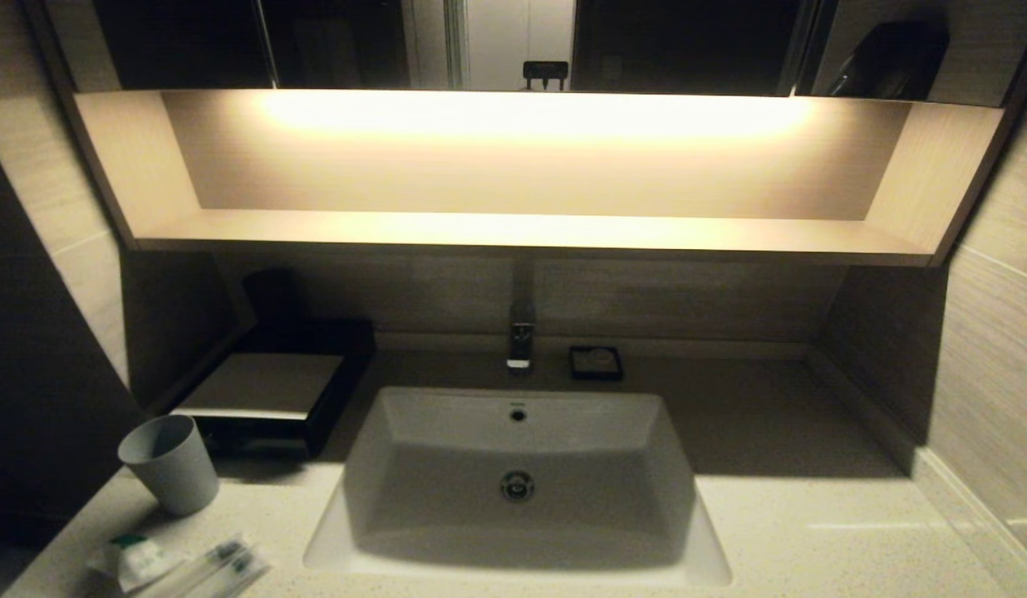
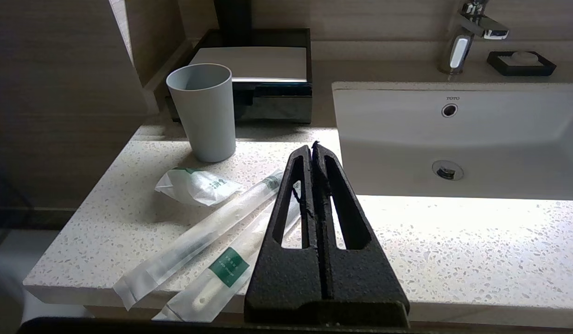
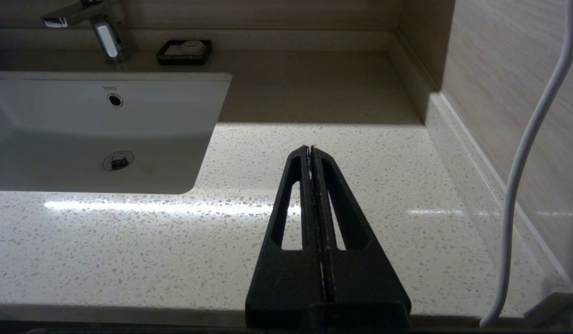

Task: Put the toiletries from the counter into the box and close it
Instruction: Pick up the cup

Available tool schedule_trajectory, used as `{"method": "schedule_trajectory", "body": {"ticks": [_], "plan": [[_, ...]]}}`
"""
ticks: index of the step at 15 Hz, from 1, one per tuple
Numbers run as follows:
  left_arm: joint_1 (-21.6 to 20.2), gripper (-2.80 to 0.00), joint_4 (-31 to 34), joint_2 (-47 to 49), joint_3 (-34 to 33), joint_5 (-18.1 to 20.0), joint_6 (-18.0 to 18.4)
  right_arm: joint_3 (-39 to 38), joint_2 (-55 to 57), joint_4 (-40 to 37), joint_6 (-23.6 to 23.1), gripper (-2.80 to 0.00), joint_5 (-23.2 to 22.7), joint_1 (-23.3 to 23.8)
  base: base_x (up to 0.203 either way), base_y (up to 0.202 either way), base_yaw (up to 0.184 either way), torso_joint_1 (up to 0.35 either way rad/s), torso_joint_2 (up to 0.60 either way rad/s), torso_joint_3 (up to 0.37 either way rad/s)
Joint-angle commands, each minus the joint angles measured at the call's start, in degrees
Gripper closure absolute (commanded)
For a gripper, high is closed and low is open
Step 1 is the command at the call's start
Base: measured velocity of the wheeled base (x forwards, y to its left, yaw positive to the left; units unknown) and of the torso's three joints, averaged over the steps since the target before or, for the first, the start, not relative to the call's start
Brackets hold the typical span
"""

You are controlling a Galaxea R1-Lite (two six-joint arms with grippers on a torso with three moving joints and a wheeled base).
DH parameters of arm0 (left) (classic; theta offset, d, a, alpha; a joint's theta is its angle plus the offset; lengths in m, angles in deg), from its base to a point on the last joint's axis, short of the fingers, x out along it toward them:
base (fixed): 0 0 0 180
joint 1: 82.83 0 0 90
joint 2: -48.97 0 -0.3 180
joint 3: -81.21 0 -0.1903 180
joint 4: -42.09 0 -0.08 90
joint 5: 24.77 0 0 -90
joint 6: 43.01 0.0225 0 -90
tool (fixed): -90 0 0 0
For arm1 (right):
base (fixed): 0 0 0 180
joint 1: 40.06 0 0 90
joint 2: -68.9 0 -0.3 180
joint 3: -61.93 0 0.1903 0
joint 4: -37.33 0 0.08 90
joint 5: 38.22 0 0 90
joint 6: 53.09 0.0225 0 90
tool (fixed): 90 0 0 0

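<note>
Three wrapped toiletries lie on the counter [image 1: 813,515] at its front left: a crumpled white-and-green packet [image 2: 198,185] [image 1: 131,561] and two long slim toothbrush packs [image 2: 198,236] [image 2: 221,273] [image 1: 218,565]. The black box [image 1: 272,386] [image 2: 263,74] with a beige top stands closed at the back left. My left gripper [image 2: 312,146] is shut and empty, well above the counter beside the slim packs. My right gripper [image 3: 310,148] is shut and empty over the counter right of the sink. Neither gripper shows in the head view.
A pale grey cup [image 1: 171,463] [image 2: 204,111] stands between the packets and the box. The white sink [image 1: 518,473] fills the middle, with a tap [image 1: 520,332] and a small black soap dish [image 1: 596,363] behind it. A white cable [image 3: 532,153] hangs by the right wall.
</note>
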Motion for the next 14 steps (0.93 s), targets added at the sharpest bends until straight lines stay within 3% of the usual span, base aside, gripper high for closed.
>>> {"method": "schedule_trajectory", "body": {"ticks": [1,10,14], "plan": [[0.0,0.00,0.0,0.0,0.0,0.0,0.0,0.0,0.0,0.0,0.0,0.00,0.0,0.0,0.000,0.000,0.000,0.000,0.00,0.000],[0.0,0.00,0.3,0.0,0.1,0.0,1.9,0.0,0.0,0.0,0.0,0.00,0.0,0.0,0.000,0.000,0.000,0.000,0.00,0.000],[0.0,0.00,0.0,0.0,0.1,0.0,0.8,0.0,0.0,0.0,0.0,0.00,0.0,0.0,0.000,0.000,0.000,0.000,0.00,0.000]]}}
